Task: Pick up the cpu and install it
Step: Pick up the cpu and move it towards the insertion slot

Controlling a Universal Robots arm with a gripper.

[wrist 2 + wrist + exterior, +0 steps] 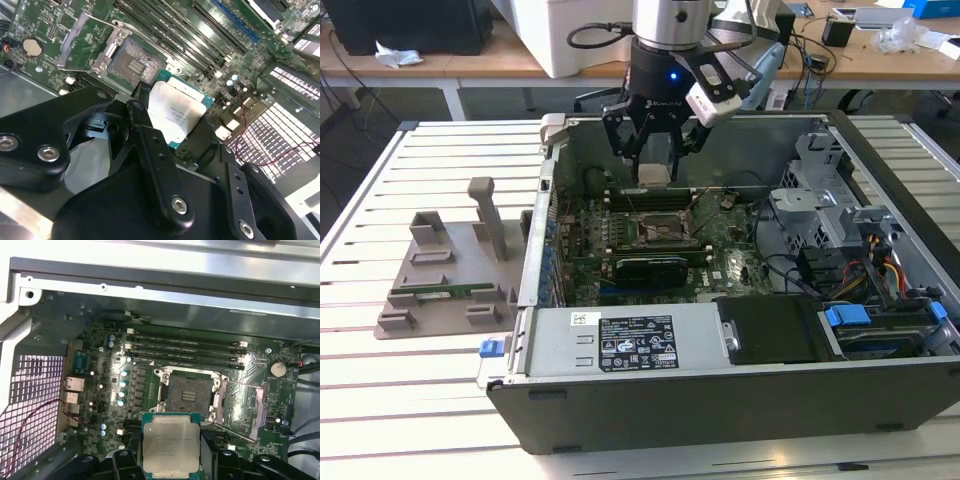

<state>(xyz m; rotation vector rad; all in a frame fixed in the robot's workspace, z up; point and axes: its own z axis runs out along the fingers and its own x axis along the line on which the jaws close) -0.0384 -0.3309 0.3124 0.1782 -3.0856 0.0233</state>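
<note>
Above the open socket, the hand (656, 158) pinches the cpu (653, 176) by two opposite edges, inside the computer case (720, 410).

Black fingers (150, 145) close on the cpu, which sits flat with its silver top facing up and a thin green rim around it in both wrist views (177, 112) (171, 442). It hangs clear of the board, not yet seated. Just beyond it lies the socket (188, 395), its metal frame lifted open and its pin field bare. Four long memory slots (185, 347) run beside the socket, and a round coin battery (278, 369) sits further along the green board. In the exterior view a black card (650, 268) lies near the socket. Outside the case, toward the exterior view's left, a grey holder (450, 270) rests on the slatted counter (420, 400) with a green memory stick (440, 293) in it.
</note>
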